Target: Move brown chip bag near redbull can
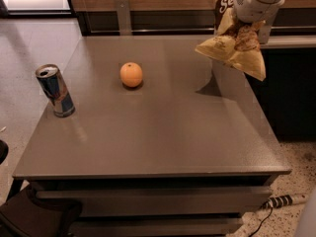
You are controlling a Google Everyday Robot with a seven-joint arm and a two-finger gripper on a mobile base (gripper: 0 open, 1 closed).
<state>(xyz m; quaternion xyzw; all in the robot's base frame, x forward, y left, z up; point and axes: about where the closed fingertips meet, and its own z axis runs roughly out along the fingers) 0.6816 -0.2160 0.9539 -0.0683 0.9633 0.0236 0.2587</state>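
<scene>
The brown chip bag (231, 46) hangs in the air above the table's far right corner, crumpled, its pale yellow edge pointing down and a brown patch with white lettering at its top. My gripper (245, 29) is shut on the bag's upper part and holds it clear of the table; the bag's shadow falls on the surface below. The redbull can (55, 90), blue and silver with an open silver top, stands upright near the table's left edge, far from the bag.
A round orange fruit (131, 75) sits on the grey table (158, 142) between can and bag, towards the back. A dark counter runs behind the table and to its right. A power strip lies on the floor at the lower right.
</scene>
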